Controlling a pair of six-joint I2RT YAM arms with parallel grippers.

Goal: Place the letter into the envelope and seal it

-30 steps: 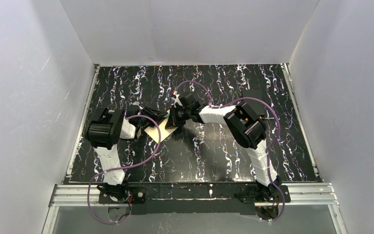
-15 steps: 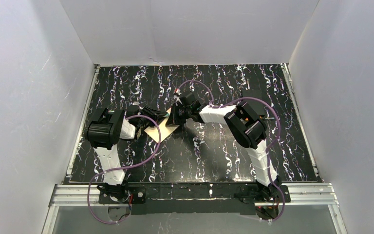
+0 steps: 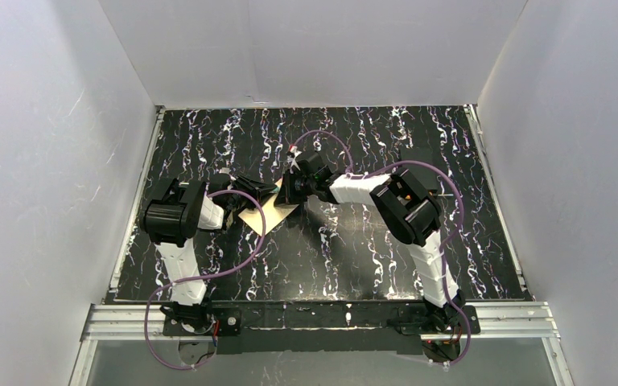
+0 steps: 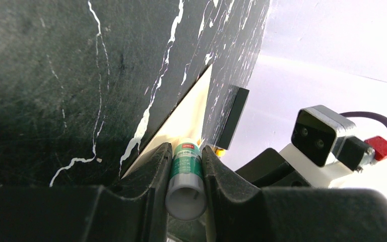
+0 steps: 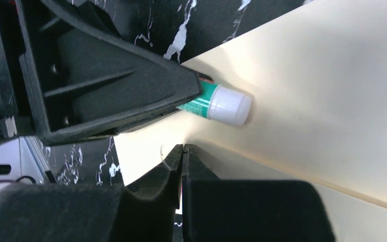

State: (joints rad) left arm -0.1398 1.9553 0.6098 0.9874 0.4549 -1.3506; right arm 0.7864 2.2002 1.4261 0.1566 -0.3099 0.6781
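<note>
- At the left gripper (image 4: 185, 151): pinches a glue stick (image 4: 185, 176) between both fingers, squeezing its green-and-white barrel from either side, with the grey rear end turned toward the wrist camera.
- Lies low and nearly level with the black marbled table (image 3: 386, 257), slanting in from the left side.
- As for the glue stick: points its white end at the envelope (image 5: 322, 91) and touches the cream paper there, as seen from the right wrist.
- As for the envelope: lies on the table left of centre, between the two grippers, with one pointed corner toward the near edge in the top view.
- Shows a straight crease line across the paper, starting just beside the right fingertips and running away from them.
- Looks darker on the near side of that crease than on the far side.
- At the right gripper (image 5: 182, 151): presses its fingers together with only a hairline gap, nipping the envelope's paper at its edge, close to where the crease begins.
- Slants down from the right and meets the left gripper almost tip to tip over the envelope.
- As for the letter: cannot tell where it is, or whether it sits inside the envelope.
</note>
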